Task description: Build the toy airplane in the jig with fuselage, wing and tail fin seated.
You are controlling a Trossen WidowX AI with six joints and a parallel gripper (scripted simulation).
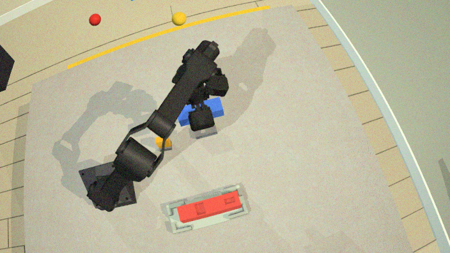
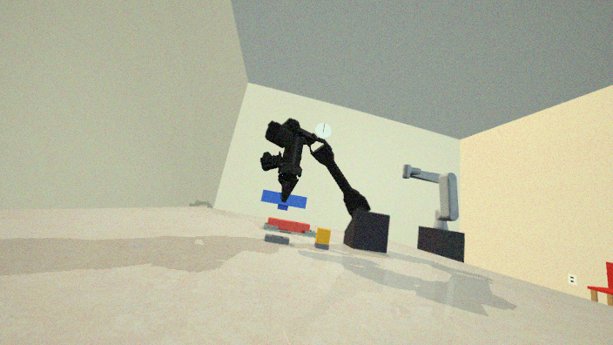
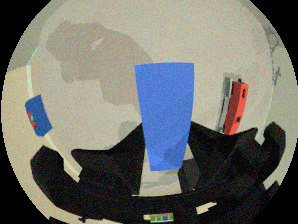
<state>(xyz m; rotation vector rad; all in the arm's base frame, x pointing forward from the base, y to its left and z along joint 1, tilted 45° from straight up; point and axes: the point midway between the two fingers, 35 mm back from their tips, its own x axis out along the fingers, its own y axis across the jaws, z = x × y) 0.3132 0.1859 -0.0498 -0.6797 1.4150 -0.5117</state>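
My gripper (image 1: 199,107) (image 2: 284,200) (image 3: 163,123) is shut on the blue wing (image 1: 218,107) (image 2: 300,202) (image 3: 165,90). It grips the wing near mid-length and holds it in the air, with its tab pointing down in the exterior view. The red fuselage (image 1: 214,206) (image 2: 288,225) (image 3: 235,110) lies in the pale jig (image 1: 209,222) (image 3: 223,107), with two open sockets facing up. The orange tail fin (image 1: 163,142) (image 2: 323,236) stands upright in a small grey holder (image 2: 322,246). The finger contact is partly hidden in the top view.
A low grey block (image 1: 206,132) (image 2: 277,239) sits on the table below the wing and beside the tail fin. The arm's base (image 1: 128,191) (image 2: 367,232) stands left of the jig in the top view. A grey arm (image 2: 448,196) stands in the background.
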